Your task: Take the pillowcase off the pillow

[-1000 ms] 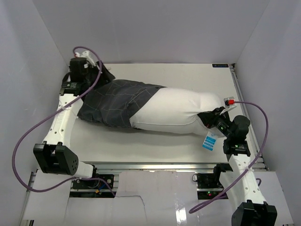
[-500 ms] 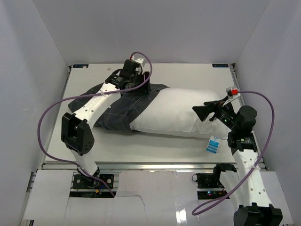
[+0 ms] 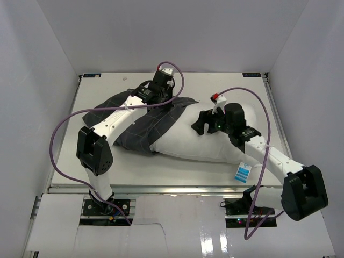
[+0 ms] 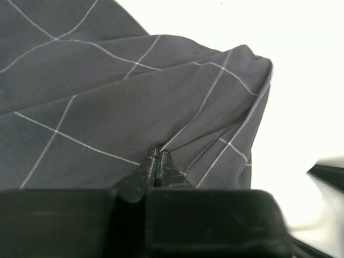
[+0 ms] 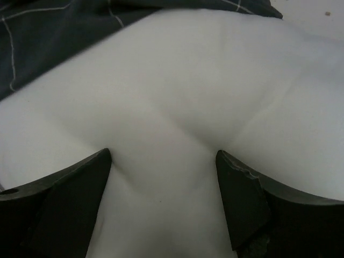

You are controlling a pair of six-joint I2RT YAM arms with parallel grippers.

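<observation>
The dark grid-lined pillowcase covers the left part of the white pillow, which lies across the table. My left gripper sits at the pillowcase's far open edge. In the left wrist view the gripper is shut on a pinched fold of the pillowcase. My right gripper rests on the middle of the bare pillow. In the right wrist view it stands open, both fingertips pressed into the pillow so the fabric dents between them. A corner of pillowcase shows at upper left.
A blue-and-white tag hangs at the pillow's near right edge. White walls close in the table on three sides. Purple cables loop over both arms.
My left gripper has shut on the pillowcase edge after shifting slightly right. My right arm has swung left from the pillow's right end to its middle and pressed down, jaws open.
</observation>
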